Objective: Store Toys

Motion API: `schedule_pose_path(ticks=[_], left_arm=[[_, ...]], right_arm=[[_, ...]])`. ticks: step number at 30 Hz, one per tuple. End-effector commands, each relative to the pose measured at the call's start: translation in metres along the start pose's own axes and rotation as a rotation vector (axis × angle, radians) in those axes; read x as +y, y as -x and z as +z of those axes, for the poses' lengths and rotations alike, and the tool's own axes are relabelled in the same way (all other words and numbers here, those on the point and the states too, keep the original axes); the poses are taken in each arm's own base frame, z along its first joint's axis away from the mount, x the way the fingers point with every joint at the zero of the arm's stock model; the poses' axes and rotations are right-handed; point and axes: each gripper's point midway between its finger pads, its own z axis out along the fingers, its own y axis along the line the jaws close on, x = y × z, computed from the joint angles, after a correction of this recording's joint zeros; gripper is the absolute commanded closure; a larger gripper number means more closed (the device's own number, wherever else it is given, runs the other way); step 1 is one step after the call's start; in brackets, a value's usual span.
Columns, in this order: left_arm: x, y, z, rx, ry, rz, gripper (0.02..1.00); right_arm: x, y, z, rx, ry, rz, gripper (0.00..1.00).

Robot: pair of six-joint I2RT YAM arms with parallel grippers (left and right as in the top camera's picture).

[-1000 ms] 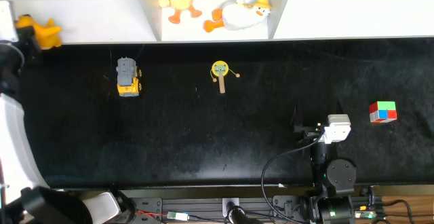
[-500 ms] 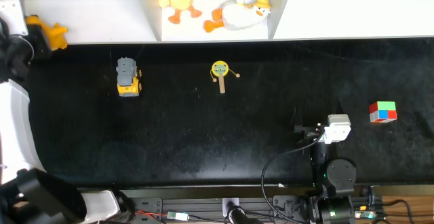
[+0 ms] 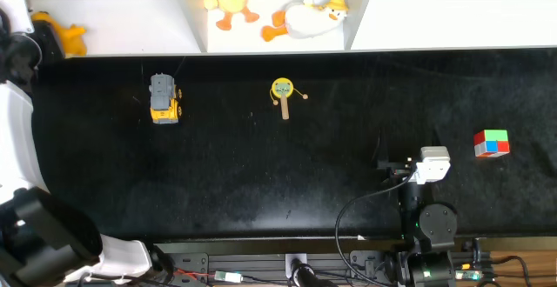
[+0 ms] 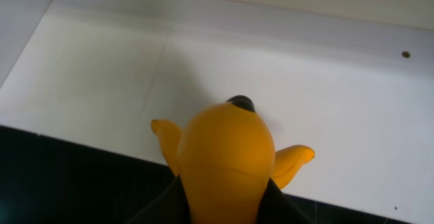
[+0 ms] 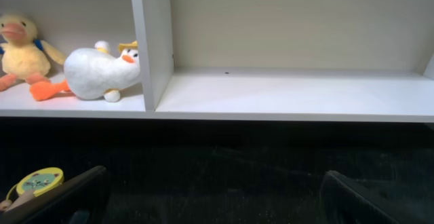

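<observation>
Here the orange plush toy [image 4: 227,159], clenched in the left gripper [image 4: 224,214], has shifted slightly farther up the top view than a second ago and hangs at the front edge of the shelf's left compartment [image 3: 122,17], whose bare white floor lies open beyond it. On the black mat [image 3: 348,165] the yellow truck [image 3: 164,98], rattle [image 3: 284,91] and colour cube [image 3: 491,143] lie well apart. The right gripper [image 5: 217,200], fingers spread, faces the bare right compartment [image 5: 291,91].
</observation>
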Motion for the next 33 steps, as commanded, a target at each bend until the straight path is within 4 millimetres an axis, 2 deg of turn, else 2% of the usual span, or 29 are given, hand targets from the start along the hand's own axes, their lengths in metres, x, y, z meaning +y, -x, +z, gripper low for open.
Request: schedule_pose_path(ticks=[1,7,18,22,29,31,32,33], left_arm=[[-0.009,0.018,0.005,-0.045,-0.043,-0.005,0.807],[-0.008,0.021,0.012,-0.063,-0.043,-0.021,0.805],[-0.012,0.014,0.032,-0.048,-0.066,-0.042,0.787],[-0.012,0.016,0.033,-0.054,-0.065,-0.04,0.728],[-0.011,0.021,0.033,-0.074,-0.063,-0.035,0.713],[-0.011,0.021,0.033,-0.074,-0.063,-0.035,0.678],[-0.011,0.021,0.033,-0.075,-0.063,-0.035,0.625],[-0.011,0.021,0.033,-0.075,-0.063,-0.035,0.489]], right_arm=[[0.001,-0.005,0.001,0.009,0.006,0.003,0.005],[0.001,-0.005,0.001,0.009,0.006,0.003,0.007],[0.001,-0.005,0.001,0.009,0.006,0.003,0.005],[0.001,-0.005,0.001,0.009,0.006,0.003,0.005],[0.001,-0.005,0.001,0.009,0.006,0.003,0.005],[0.001,-0.005,0.001,0.009,0.006,0.003,0.005],[0.001,-0.005,0.001,0.009,0.006,0.003,0.007],[0.001,-0.005,0.001,0.009,0.006,0.003,0.007]])
